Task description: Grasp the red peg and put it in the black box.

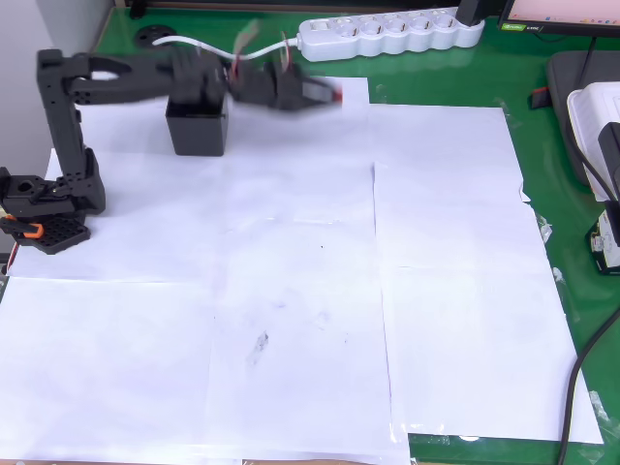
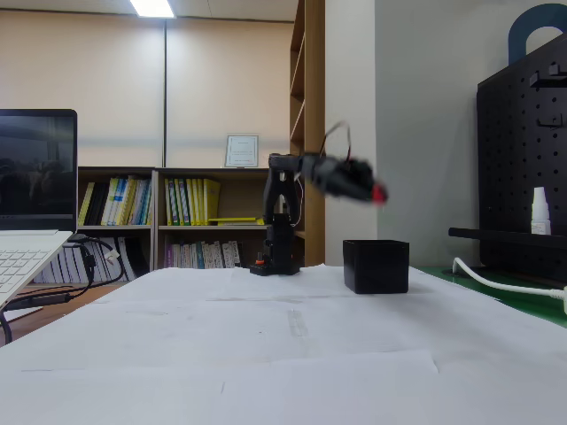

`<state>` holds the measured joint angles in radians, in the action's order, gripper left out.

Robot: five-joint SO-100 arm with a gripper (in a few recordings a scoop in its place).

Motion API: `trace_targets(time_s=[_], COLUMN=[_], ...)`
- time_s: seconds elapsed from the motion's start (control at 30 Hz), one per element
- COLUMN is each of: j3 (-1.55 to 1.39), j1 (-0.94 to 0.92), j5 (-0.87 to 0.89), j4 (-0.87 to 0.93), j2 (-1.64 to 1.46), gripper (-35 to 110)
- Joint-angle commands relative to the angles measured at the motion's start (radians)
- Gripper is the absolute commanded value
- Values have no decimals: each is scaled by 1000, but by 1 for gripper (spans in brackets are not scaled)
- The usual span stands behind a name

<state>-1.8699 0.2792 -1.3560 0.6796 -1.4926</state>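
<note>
Black plastic makes up the one arm [image 1: 73, 126], jointed and boxy, its base standing left of the black box [image 1: 198, 124] in the overhead view. That box is a single small square container, open-topped, with plain smooth walls, sitting on white paper sheets [image 1: 291, 291] that cover a green table [image 1: 562, 242]; the sheets are creased and smudged with a few grey marks. In the fixed view the black box [image 2: 376, 266] stands to the right of the arm's base, on the same paper.

At the arm's end, the gripper [image 1: 325, 95] is smeared by motion blur, right of the box in the overhead view and raised above and just over it in the fixed view [image 2: 372, 190]. A red spot [image 1: 336, 96] shows at its tip, too blurred to say whether it is the red peg, and I cannot tell how the jaws stand.

Behind the box lies one white power strip [image 1: 392, 32] with a row of round sockets. No writing can be read anywhere.
</note>
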Motion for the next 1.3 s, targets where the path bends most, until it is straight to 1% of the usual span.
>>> trace_targets(time_s=[0.0, 0.3, 0.4, 0.73, 0.87, 1.03, 1.27], j3=[-368, -540, -537, -387, -328, -272, -150], j1=[72, 247, 285, 405, 440, 457, 436], j5=[44, 202, 285, 526, 601, 655, 646], j4=[330, 868, 973, 1120, 1127, 1104, 1054], j2=[120, 149, 123, -32, -109, -152, -163], gripper=[0, 0, 0, 0, 0, 0, 0])
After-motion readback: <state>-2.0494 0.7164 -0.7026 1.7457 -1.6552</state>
